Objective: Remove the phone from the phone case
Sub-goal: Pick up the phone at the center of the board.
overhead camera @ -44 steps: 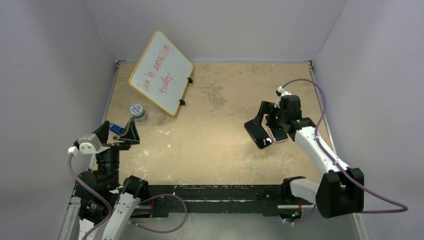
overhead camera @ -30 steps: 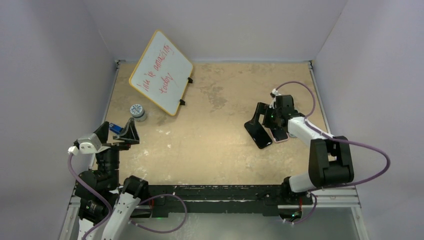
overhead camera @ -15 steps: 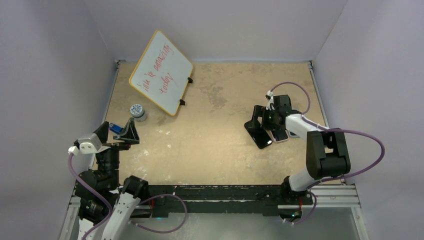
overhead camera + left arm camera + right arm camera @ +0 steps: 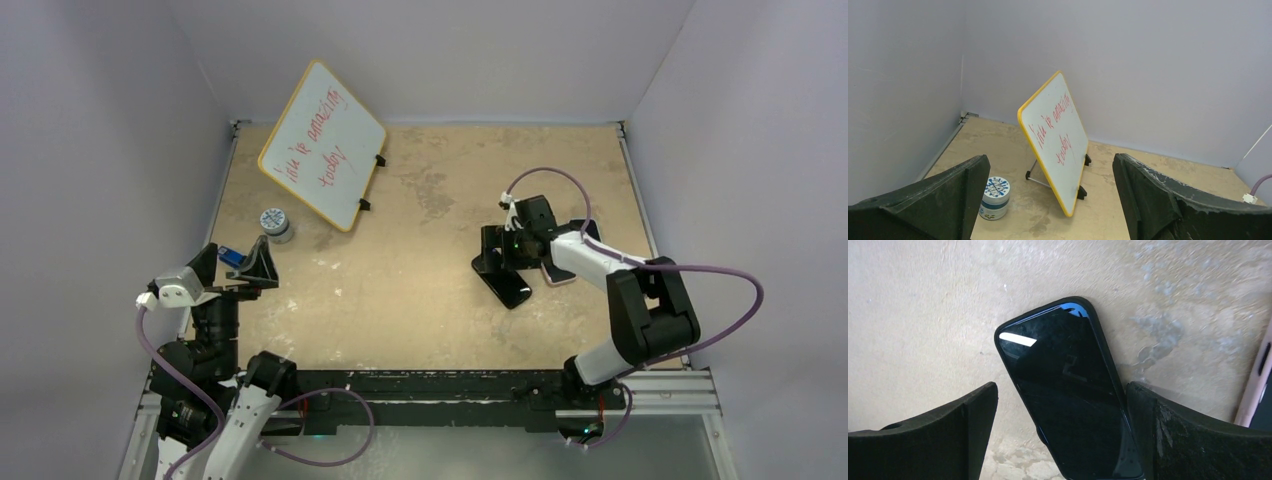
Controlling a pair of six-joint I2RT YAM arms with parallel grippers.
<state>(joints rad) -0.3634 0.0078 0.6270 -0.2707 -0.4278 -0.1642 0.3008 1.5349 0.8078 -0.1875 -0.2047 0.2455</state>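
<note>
- Since the earliest frame the right gripper [image 4: 499,256] has swung left across the table [image 4: 400,290]. The black phone [image 4: 507,287] has gone with it, sliding left and nearer the arm bases, away from the pink case [image 4: 558,276] it had lain right beside.
- The right gripper's jaws are spread wide and grip nothing. In the wrist view its two dark fingers [image 4: 943,432] stand on either side of the phone [image 4: 1068,390].
- The phone lies flat on the table, glass side up, its long axis slanted. Its far end reaches out past the fingertips. Its right edge runs close along the right finger; whether they touch cannot be told. A band of bare table separates its left edge from the left finger.
- The pink case lies on the table to the right of the phone, apart from it. Only its pale edge [image 4: 1254,382] shows at the right border of the wrist view, and in the top view the right arm's forearm covers part of it.
- The left gripper [image 4: 245,265] is at the near left of the table, well apart from the phone. Its jaws are also spread and it holds nothing.
- Beyond the left gripper stand a small round tin [image 4: 275,223] and a propped, yellow-framed whiteboard [image 4: 322,143] with red writing.
</note>
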